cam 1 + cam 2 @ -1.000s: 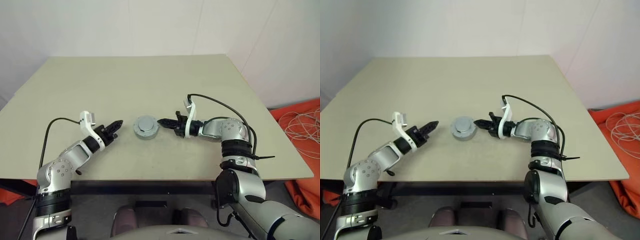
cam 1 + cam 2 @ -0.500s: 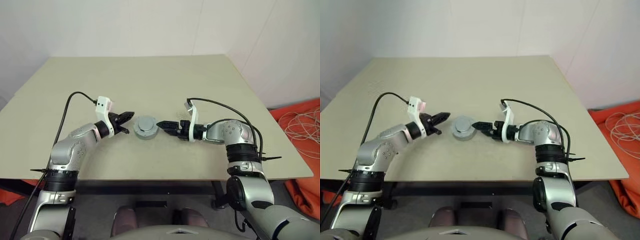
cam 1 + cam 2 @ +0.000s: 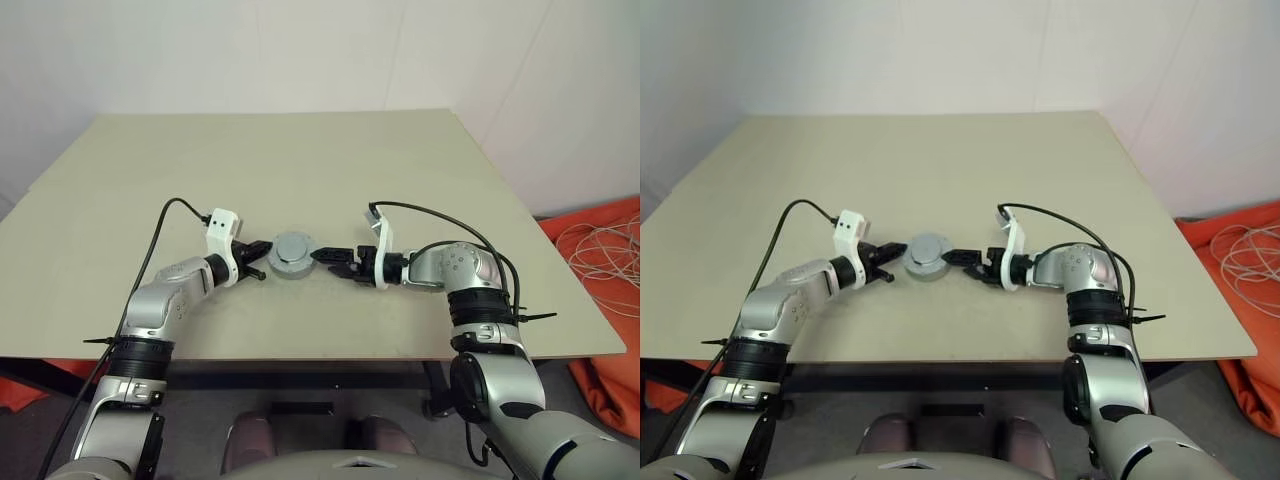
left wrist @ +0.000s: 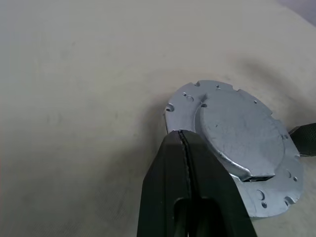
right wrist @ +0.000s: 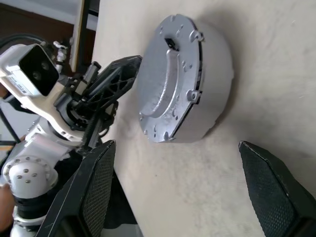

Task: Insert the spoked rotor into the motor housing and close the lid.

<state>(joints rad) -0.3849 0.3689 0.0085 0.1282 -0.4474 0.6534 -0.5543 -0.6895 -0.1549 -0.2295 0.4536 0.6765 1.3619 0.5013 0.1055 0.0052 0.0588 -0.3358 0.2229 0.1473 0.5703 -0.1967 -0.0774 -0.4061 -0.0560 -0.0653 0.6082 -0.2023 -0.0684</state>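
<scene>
Sitting mid-table with the lid (image 3: 293, 246) already seated on the motor housing (image 5: 212, 94), flanked by the left gripper (image 3: 258, 273), fingers pressed together and nearly touching its rim, and the right gripper (image 3: 322, 256), fingers spread apart.

The lid (image 3: 292, 251) (plain grey side up) sits on the motor housing between both grippers.

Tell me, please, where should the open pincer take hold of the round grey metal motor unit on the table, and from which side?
Grip the round grey metal motor unit across its smooth cylindrical side wall, below the wider notched lid. It sits flat and upright on the beige table, so come in level from the robot's right, where the open right pincer already faces it. The shut left pincer stands at the opposite side.
</scene>
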